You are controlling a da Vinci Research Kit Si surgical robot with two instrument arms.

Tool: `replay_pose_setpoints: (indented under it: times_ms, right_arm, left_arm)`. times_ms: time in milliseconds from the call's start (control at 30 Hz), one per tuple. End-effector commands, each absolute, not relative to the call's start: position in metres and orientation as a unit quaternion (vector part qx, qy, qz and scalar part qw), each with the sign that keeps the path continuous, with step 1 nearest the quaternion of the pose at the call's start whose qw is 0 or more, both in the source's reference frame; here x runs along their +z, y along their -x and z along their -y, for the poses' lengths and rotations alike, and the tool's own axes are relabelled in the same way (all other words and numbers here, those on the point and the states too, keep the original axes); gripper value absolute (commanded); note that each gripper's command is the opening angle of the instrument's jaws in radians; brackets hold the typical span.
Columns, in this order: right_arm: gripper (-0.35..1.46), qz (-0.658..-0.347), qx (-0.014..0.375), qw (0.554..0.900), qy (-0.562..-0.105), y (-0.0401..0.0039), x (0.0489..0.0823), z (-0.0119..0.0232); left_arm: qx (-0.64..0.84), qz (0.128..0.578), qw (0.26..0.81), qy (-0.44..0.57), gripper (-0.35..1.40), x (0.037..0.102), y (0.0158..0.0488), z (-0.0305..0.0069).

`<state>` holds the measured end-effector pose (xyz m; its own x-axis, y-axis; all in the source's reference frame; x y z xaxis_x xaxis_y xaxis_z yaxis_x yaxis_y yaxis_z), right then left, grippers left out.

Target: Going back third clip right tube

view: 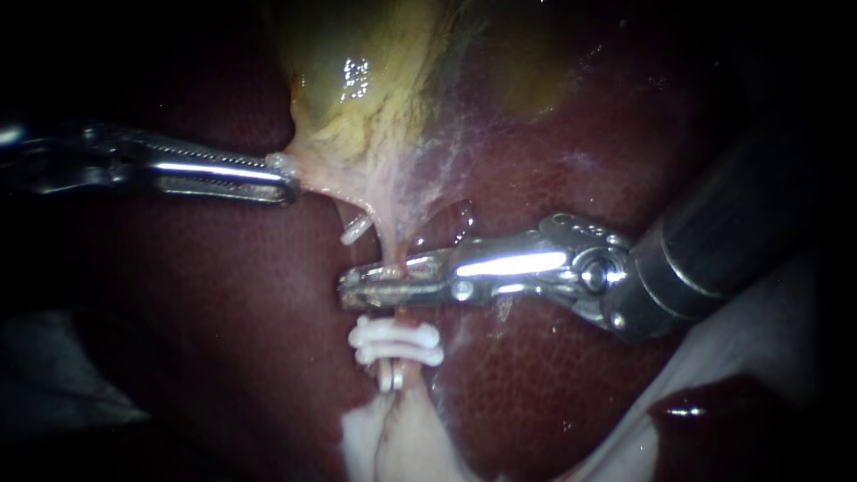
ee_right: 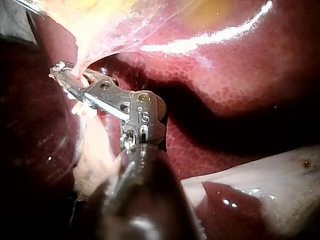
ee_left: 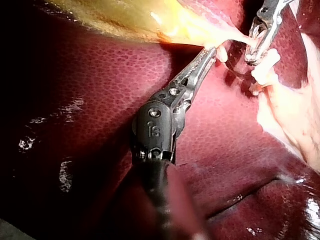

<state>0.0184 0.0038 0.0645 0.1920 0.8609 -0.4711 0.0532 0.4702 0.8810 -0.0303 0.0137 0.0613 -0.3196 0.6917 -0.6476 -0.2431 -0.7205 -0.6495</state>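
The right tube [view: 399, 253] runs down from the gallbladder's [view: 357, 89] pale neck. My right instrument [view: 350, 289] lies across it, jaws a little apart, the tube between them; a pale bit shows there, clip or tissue unclear. Just below, two white clips [view: 397, 344] sit stacked on the same tube. Another white clip [view: 355, 229] sits on a short tube to the left. My left instrument [view: 286, 181] is shut on the gallbladder neck and holds it taut to the left. The left wrist view shows that grip [ee_left: 214, 51]; the right wrist view shows the right instrument [ee_right: 61, 74] astride the tube.
Dark red liver [view: 223, 303] lies all around and under both instruments. Pale fatty tissue [view: 393, 437] spreads below the clips. A whitish sheet [view: 759, 330] lies under the right shaft, beside a dark wet lobe [view: 714, 419].
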Motion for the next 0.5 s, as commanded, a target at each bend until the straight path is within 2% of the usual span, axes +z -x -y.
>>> replay_pose_setpoints:
  times_ms: [33,67,167,267,500]
  right_arm:
    - [-0.35,-0.557,0.307,0.654,-0.41,-0.0184,0.0645,-0.0038]
    - [-0.35,-0.556,0.308,0.656,-0.408,-0.0184,0.0645,-0.0038]
    - [0.1,-0.564,0.296,0.661,-0.397,-0.0188,0.0651,-0.0037]
    - [0.35,-0.564,0.296,0.663,-0.394,-0.0193,0.0664,-0.0037]
    - [0.43,-0.561,0.305,0.671,-0.377,-0.0189,0.0703,-0.0039]
  left_arm:
    - [0.781,0.224,0.299,0.501,-0.35,0.0613,0.0303,-0.0137]
    - [0.781,0.224,0.299,0.501,-0.35,0.0613,0.0303,-0.0137]
    - [0.781,0.224,0.299,0.501,-0.35,0.0613,0.0303,-0.0137]
    - [0.781,0.224,0.299,0.501,-0.35,0.0613,0.0303,-0.0137]
    - [0.781,0.224,0.299,0.501,-0.35,0.0614,0.0303,-0.0136]
